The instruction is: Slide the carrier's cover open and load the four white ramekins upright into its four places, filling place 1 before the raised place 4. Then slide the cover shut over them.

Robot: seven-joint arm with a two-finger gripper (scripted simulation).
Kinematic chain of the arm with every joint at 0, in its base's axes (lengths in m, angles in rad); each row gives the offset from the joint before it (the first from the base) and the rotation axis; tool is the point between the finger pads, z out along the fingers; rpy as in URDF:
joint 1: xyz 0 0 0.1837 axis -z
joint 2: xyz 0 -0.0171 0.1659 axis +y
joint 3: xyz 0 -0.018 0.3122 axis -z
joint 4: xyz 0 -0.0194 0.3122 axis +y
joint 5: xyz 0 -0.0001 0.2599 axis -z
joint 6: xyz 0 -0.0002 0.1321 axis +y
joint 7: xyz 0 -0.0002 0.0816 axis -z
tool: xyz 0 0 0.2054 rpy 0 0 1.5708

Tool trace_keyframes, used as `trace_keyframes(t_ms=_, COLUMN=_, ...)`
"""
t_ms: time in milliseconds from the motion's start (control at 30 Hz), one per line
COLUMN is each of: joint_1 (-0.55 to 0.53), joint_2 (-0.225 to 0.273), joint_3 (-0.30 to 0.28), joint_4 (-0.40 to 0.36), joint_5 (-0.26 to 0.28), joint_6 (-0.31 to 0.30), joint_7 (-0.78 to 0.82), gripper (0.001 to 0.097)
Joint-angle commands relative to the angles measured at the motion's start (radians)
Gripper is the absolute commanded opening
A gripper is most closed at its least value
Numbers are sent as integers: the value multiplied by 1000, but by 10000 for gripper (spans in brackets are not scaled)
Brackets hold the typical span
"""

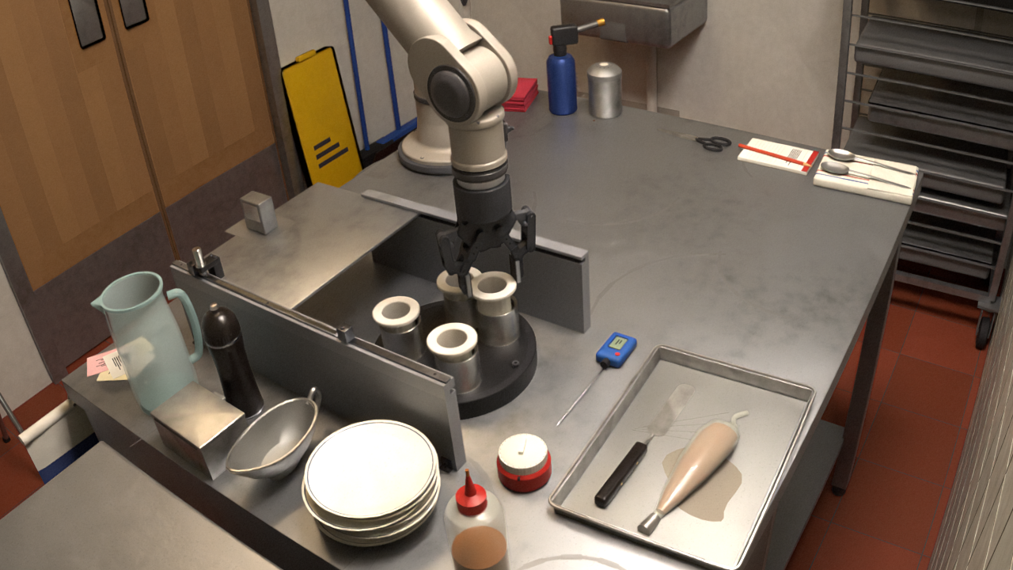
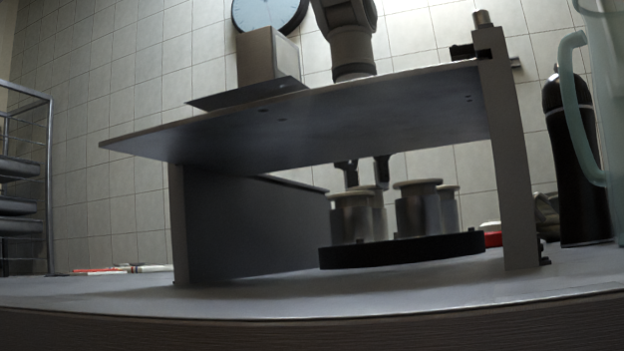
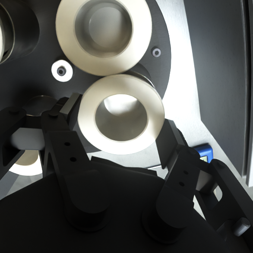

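Observation:
My gripper [image 1: 487, 278] [image 3: 119, 118] still grips the rim of a white ramekin [image 1: 494, 286] [image 3: 120, 113] that stands upright on the black round base [image 1: 489, 361] of the carrier, in the highest place. Three more white ramekins stand upright on the base: one behind [image 1: 453, 283], one to the left [image 1: 397, 314] and one in front [image 1: 451, 342]. The cover [image 1: 312, 237] is slid back to the left, so the ramekins are uncovered.
The carrier's steel walls [image 1: 552, 273] [image 1: 319, 347] flank the base closely on both sides. A blue probe thermometer [image 1: 615, 349] and a tray [image 1: 683, 443] with a piping bag lie to the right. Plates [image 1: 370, 471], a strainer, a jug and a red timer crowd the near edge.

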Motion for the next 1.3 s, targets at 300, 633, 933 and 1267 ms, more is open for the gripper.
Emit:
trace_keyframes(t_ms=300, joint_1=0, joint_2=-1, joint_3=0, joint_4=-1, joint_5=1, joint_6=0, joint_7=0, gripper=837)
trace_keyframes(t_ms=633, joint_1=0, joint_2=-1, joint_3=0, joint_4=-1, joint_5=1, joint_6=0, joint_7=0, gripper=880)
trace_keyframes(t_ms=933, joint_1=0, joint_2=-1, joint_3=0, joint_4=-1, joint_5=0, joint_6=0, joint_7=0, gripper=880)
trace_keyframes(t_ms=1267, joint_1=9, joint_2=-25, joint_3=-19, joint_4=-6, joint_5=-22, joint_6=28, joint_7=18, gripper=880)
